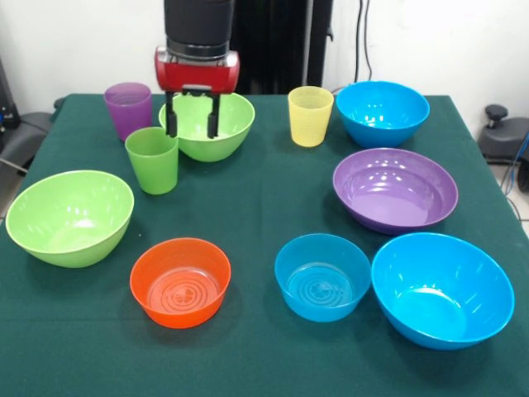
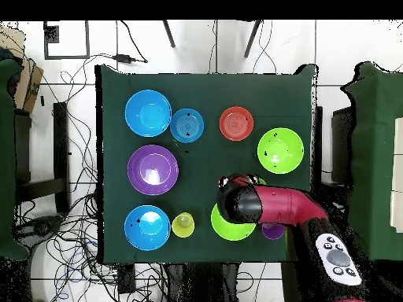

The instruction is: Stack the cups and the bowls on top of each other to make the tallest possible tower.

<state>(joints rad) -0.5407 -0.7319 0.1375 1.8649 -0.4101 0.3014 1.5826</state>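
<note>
Front view has the gripper [image 1: 191, 126] hanging low at the back of the table, its two black fingers [image 1: 172, 124] spread apart and holding nothing, poised over the lime bowl [image 1: 207, 126] at the rear. Nothing is stacked yet; every piece sits alone on the green cloth [image 1: 264, 207]. The green cup [image 1: 152, 160] stands just in front of that bowl and to its left, the purple cup [image 1: 128, 108] behind it, the yellow cup [image 1: 310, 115] off to the right next to a blue bowl [image 1: 382, 112].

My read: it's lining up for a first pick, and the bowl rim or the green cup is the likely target, though I can't tell which. For a cup, the fingers should straddle the wall squarely and close gently; these tumblers are thin, translucent and tapered, so a hard squeeze could flex them or squirt them upward. For a bowl, pinch one side of the rim, one finger inside and one outside, because the glossy curved wall offers no flat face.

Foundation matters: the wide purple bowl [image 1: 395, 190] is shallow and broad, a steady base. The small orange bowl [image 1: 180, 281] and small blue bowl [image 1: 322, 275] show ribbed rings on their floors. Overhead view shows the red arm [image 2: 275, 206] covering most of the lime bowl.
</note>
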